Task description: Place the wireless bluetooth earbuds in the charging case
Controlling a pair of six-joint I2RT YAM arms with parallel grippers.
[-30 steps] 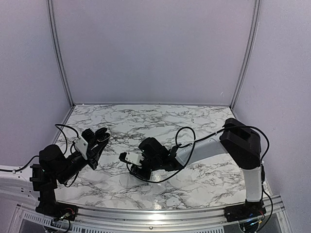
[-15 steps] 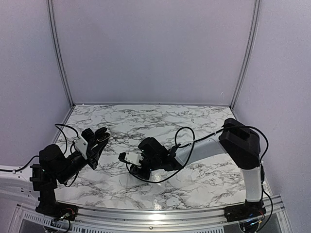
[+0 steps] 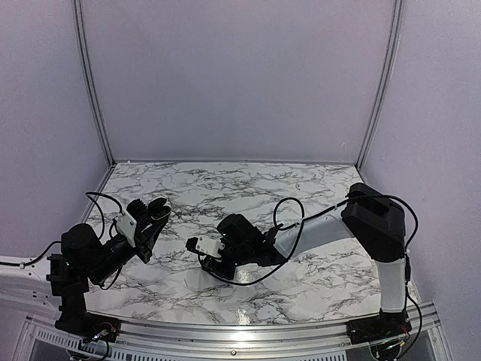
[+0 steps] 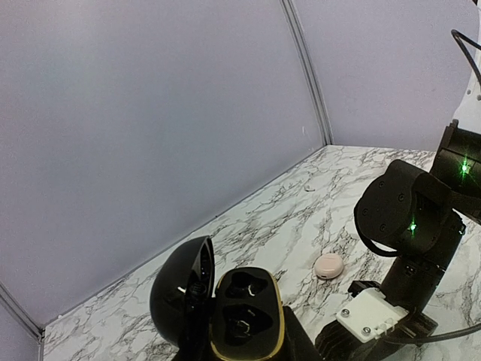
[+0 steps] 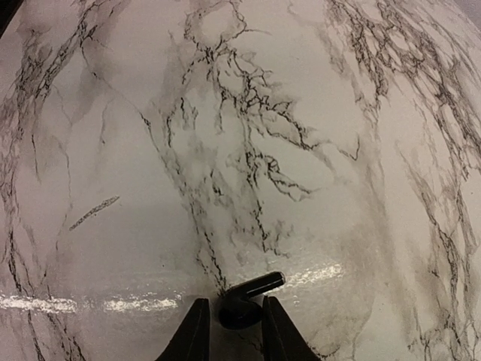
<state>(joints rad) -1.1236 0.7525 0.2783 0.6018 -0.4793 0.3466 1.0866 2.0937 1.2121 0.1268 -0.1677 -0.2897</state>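
**Earbud between the fingers on the right, open case held on the left**

The charging case (image 4: 244,316) I see is black with a gold rim. It sits open in my left fingers (image 3: 143,218), which are closed tight on it and hold it raised off the counter (image 3: 225,188). Its domed lid (image 4: 184,301) is hinged back to one side. The base shows two dark hollows, and I cannot tell whether anything lies in them.

My right fingers (image 5: 194,335) stand narrow, low over the marble, closing on either side of one black earbud (image 5: 242,310). Its stem pokes out past one fingertip.

A small cream pebble-shaped thing (image 4: 328,265) lies closed on the counter, just beside my right arm (image 4: 409,218).

The counter is glossy white marble with dark veins, boxed in by plain pale lilac walls (image 3: 240,75) with metal corner strips
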